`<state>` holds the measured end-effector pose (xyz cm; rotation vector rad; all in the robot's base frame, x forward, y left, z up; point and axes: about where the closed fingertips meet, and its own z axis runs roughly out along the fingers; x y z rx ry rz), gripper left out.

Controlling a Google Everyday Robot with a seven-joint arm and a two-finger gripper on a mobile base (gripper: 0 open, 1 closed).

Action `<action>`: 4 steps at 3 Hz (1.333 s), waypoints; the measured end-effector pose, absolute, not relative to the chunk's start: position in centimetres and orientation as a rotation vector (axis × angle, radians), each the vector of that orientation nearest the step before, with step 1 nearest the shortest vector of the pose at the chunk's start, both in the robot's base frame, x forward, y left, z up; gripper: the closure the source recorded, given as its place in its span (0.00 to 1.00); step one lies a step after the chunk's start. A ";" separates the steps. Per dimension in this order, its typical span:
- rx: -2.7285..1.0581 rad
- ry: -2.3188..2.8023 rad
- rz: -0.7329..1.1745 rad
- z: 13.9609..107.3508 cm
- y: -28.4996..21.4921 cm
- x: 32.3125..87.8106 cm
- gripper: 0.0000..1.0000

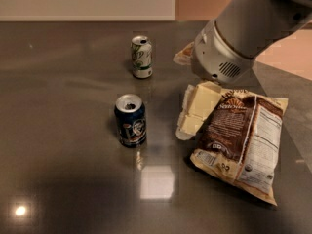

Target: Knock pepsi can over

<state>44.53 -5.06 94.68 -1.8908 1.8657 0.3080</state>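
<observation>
Your gripper (187, 128) hangs just right of centre, angled down and to the left, its tip low over the desk (63, 169) at the left edge of the brown snack bag (243, 140). You cannot tell whether it is clenched or released. The pepsi can (130, 120) stands upright left of centre, apart from the gripper. The white and green can (141, 56) stands upright higher in the frame.

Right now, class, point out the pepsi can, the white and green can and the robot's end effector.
pepsi can (130, 125): camera view, on its side logo.
white and green can (142, 60): camera view, middle of its side.
end effector (186, 128): camera view, cream tip, between the pepsi can and the chip bag (243, 135).
</observation>
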 end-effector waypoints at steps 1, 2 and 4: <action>-1.884 1.820 0.404 93.3 -1.7 44.9 0.00; -1.864 1.780 0.480 91.9 0.8 45.0 0.00; -1.843 1.712 0.598 89.7 4.3 44.5 0.00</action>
